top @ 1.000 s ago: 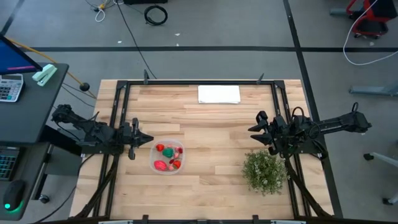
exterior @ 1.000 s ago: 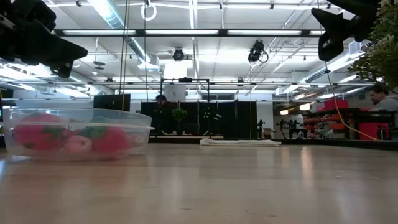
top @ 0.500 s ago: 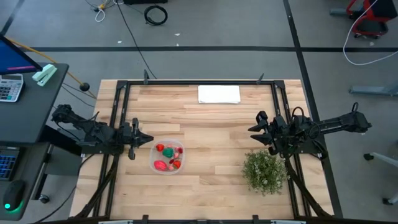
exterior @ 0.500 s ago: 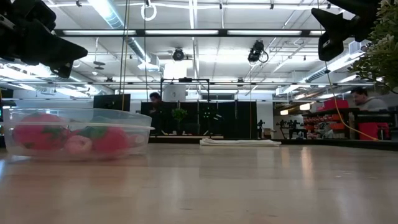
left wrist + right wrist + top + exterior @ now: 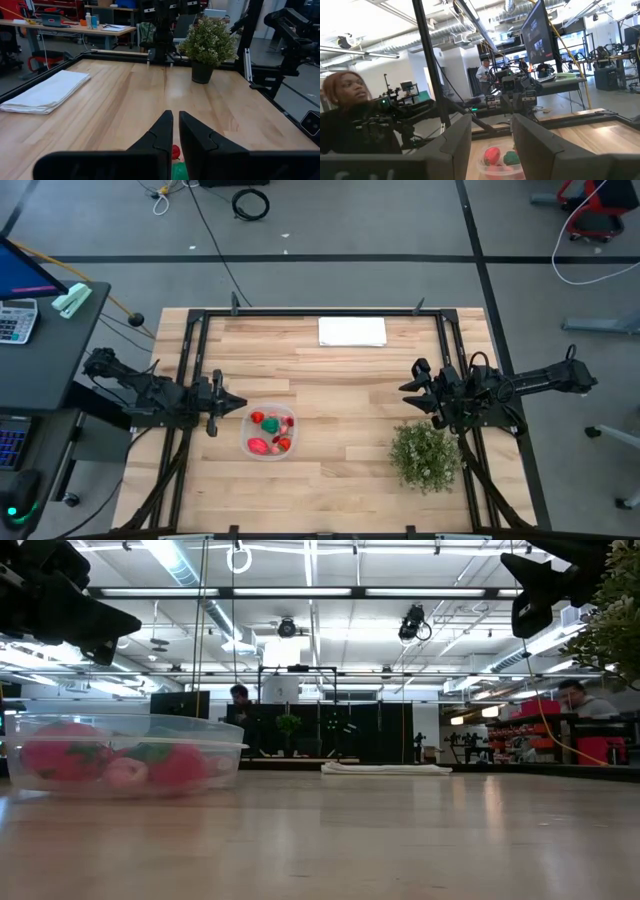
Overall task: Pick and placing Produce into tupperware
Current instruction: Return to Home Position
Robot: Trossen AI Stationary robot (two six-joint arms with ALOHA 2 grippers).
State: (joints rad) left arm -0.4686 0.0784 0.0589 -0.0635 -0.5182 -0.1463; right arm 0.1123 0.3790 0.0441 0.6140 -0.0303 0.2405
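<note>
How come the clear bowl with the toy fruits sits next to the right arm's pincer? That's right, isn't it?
Not quite. The clear bowl with the toy fruits sits next to the left pincer, not the right pincer, which is across the table by the bushy plant. The high view shows it.

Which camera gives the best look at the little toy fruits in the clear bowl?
The high view: it looks straight down into the tupperware, so the produce lies spread out. The low view shows it side-on through the wall, pieces overlapping. The right wrist view catches some pieces; the left wrist view only a sliver.
</note>
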